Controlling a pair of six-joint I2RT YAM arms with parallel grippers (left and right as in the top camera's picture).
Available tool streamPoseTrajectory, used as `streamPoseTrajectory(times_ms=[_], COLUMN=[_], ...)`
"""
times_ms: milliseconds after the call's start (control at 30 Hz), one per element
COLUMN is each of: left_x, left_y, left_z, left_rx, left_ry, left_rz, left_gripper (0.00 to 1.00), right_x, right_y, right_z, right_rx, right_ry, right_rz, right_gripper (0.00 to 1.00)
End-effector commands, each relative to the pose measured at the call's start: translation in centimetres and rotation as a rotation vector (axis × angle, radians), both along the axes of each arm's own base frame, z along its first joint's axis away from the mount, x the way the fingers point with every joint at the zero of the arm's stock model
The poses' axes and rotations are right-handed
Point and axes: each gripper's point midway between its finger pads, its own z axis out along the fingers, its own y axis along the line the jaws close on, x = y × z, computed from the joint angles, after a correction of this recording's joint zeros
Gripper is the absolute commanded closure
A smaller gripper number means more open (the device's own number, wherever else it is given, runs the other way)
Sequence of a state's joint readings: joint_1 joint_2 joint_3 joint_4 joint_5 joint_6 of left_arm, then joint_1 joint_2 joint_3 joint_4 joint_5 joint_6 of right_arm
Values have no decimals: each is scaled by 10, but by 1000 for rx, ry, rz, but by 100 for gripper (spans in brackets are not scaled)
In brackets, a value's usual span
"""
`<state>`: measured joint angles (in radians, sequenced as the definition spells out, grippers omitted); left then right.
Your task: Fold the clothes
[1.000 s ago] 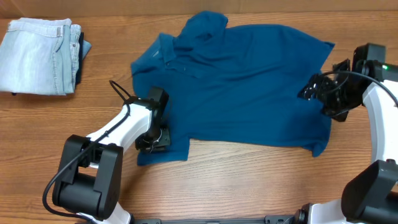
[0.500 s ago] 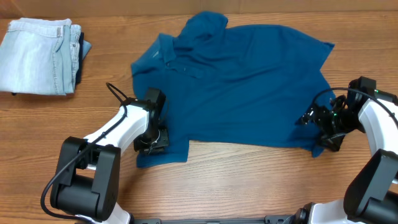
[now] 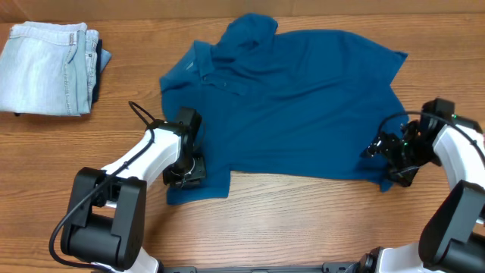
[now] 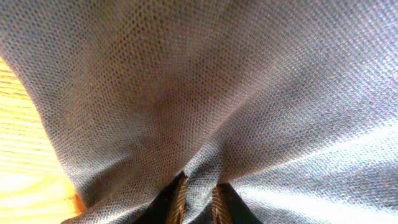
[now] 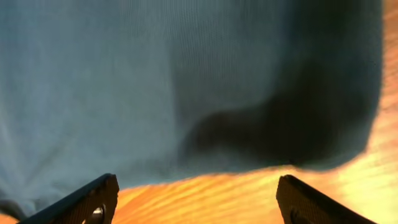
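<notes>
Left end effector (image 3: 186, 171) pinches polo shirt (image 3: 295, 98) corner; right end effector (image 3: 390, 157) wide open at hem.

polo shirt (image 3: 303, 106): matt knit cloth, fine mesh weave; table (image 3: 288, 220): smooth grained wood; jeans (image 3: 45, 68): pale denim

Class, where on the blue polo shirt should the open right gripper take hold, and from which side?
Take the polo shirt at its near hem corner, coming in from the table side. That corner lies flat and free at the edge, just before the right gripper.
</notes>
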<state>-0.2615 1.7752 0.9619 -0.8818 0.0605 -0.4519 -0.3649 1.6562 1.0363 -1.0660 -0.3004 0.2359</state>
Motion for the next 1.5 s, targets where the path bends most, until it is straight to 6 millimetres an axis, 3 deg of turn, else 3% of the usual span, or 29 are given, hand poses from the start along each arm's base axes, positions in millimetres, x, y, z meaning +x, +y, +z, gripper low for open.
streamPoseTrajectory(times_ms=[0,167,400,500,767,967,1167,1233,1267,1367,1400,1467], left_x=[-42,-42,-42,-42,-42,-43,-47,-47,-47,-45,-45,-45], left_y=[20,20,20,20,20,20,22,22,22,22,22,22], left_z=[-34,-34,-34,-34,-34,-34,-32,-32,-32,-33,-33,-33], left_rx=[74,74,74,74,74,74,84,84,84,82,81,81], left_ry=[154,154,154,154,155,155,172,175,174,166,165,164], left_rz=[30,30,31,31,30,30,29,29,29,29,29,29], left_gripper=[79,79,79,79,78,78,78,78,77,77,77,77], right_x=[-6,-2,8,22,44,58,71,78,88,92,92,86], right_y=[6,5,-41,-61,-97,-127,-129,-119,-106,-87,-79,-66], right_z=[-17,-30,-38,-36,-24,2,21,23,28,27,26,23], right_rx=[16,3,-219,-272,-331,-365,-351,-294,-223,-141,-103,-61], right_ry=[-11,-55,-53,-117,-242,-303,-352,-391,-448,-459,-449,-414], right_rz=[-2,1,-134,-183,-213,-256,-221,-205,-162,-147,-148,-138], right_gripper=[16,16,16,16,15,15,15,21,45,77,81,79])
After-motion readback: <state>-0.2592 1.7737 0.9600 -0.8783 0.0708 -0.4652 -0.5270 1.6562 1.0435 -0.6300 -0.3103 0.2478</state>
